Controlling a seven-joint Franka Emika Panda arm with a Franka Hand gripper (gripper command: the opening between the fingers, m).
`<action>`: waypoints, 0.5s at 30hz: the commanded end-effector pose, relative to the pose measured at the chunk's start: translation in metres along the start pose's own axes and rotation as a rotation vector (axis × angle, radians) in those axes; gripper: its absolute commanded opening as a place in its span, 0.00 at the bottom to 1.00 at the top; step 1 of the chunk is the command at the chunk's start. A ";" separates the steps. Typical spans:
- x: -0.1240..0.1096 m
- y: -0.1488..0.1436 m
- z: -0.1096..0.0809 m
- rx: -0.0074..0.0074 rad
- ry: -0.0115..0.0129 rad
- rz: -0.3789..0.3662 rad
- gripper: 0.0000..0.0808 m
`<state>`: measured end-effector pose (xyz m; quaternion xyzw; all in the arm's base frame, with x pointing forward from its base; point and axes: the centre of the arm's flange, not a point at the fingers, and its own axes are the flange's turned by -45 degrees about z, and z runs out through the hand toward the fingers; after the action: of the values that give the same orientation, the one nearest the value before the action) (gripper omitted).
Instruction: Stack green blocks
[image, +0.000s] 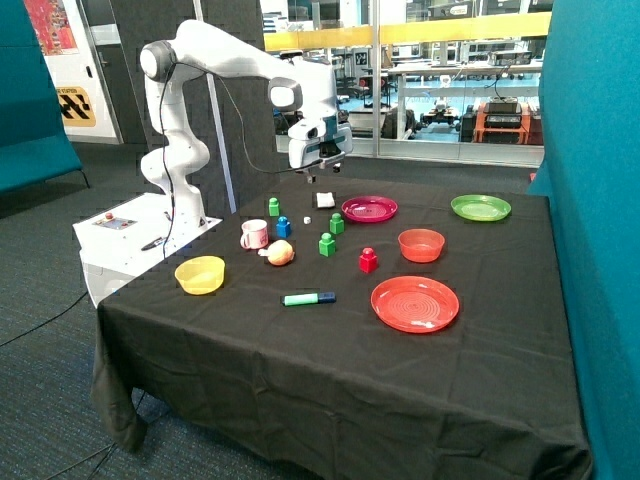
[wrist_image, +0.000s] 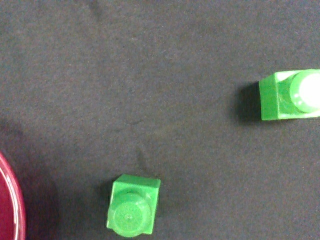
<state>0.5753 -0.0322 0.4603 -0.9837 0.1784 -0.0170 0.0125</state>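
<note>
Green plastic, bright and glossy: that is what the three green blocks are made of, each a small squarish brick with a single round stud on top. None is stacked; each stands alone on the black cloth of the worktop. One green block stands near the back edge, behind the pink mug and the blue brick. A second green block stands just beside the magenta plate, and the third green block stands a little nearer the front, between the orange ball-like thing and the red brick. My hand hangs in the air above the back of the worktop, well clear of the cloth and carrying nothing that I can see; whether it is spread or pressed together I cannot tell. Looking down from my wrist I see two of the bricks well apart on the dark cloth: one brick with its stud facing me, near the curved magenta plate rim, and the other brick, its stud glaring pale in the light.
</note>
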 end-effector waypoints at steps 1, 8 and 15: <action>-0.082 -0.003 0.008 -0.0212 -0.0371 -0.588 1.00; -0.080 0.000 0.010 -0.0214 -0.0369 -0.575 0.69; -0.078 0.000 0.011 -0.0214 -0.0369 -0.574 0.66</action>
<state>0.5352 -0.0122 0.4503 -1.0000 -0.0006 0.0047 0.0041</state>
